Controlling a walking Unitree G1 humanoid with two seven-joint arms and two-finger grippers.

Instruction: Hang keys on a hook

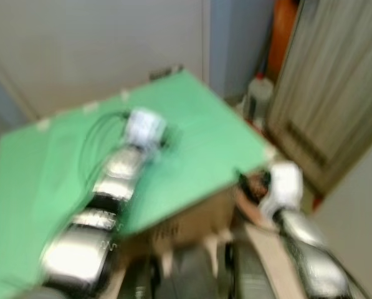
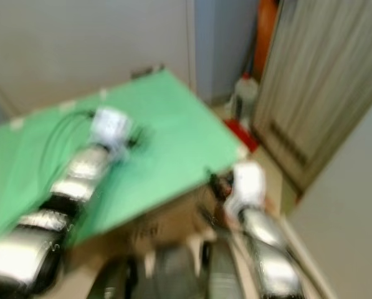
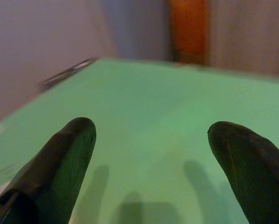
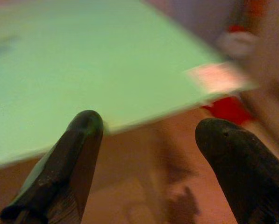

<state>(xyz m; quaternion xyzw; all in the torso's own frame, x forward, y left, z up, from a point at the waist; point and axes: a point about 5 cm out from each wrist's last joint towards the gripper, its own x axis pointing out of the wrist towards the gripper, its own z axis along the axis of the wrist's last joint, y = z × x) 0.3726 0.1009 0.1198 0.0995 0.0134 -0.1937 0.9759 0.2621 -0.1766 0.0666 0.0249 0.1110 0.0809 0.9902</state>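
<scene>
The head views are blurred by motion. A green tabletop (image 1: pixel 198 137) lies in front of me. My left arm reaches out over it, and my left gripper (image 3: pixel 151 133) is open just above the green surface with nothing between its fingers (image 3: pixel 60 158). My right gripper (image 4: pixel 146 126) is open and empty too. It sits at the table's right edge (image 1: pixel 247 182), over the brownish floor beside the green top (image 4: pixel 83 60).
A white jug (image 1: pixel 258 96) stands on the floor past the table's far right corner, with something orange (image 1: pixel 280 31) behind it. A tall wooden panel (image 1: pixel 335 93) rises on the right. A brown cardboard side (image 1: pixel 192 227) shows under the table's near edge. A plain wall is behind.
</scene>
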